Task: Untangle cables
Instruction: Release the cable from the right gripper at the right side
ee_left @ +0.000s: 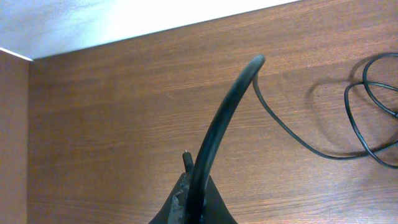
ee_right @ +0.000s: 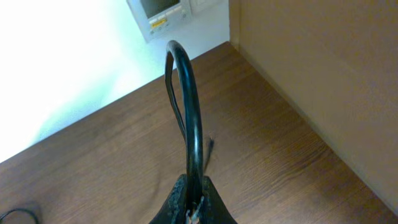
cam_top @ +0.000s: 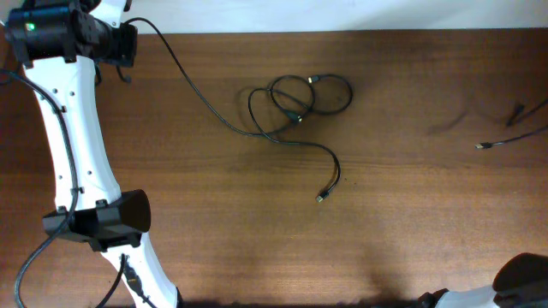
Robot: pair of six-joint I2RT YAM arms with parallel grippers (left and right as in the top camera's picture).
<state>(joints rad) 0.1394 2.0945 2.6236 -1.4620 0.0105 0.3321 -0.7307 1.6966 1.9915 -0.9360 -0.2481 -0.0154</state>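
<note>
at the 12 o'clock side of the table (cam_top: 214,248), overhead view, the cables (cam_top: 301,101) lie in a loose, overlapping coil. one strand (cam_top: 193,85) runs from the coil toward 10 o'clock to the left pincer (ee_left: 193,190), which is fully closed on it. in the left wrist view the coil sits at 3 o'clock of that pincer. a free plug end (cam_top: 322,198) rests at 6 o'clock of the coil. the right pincer (ee_right: 193,193) is fully closed on a second cable (ee_right: 189,106).

white arm (cam_top: 73,128) (black joints (cam_top: 111,218))
</note>
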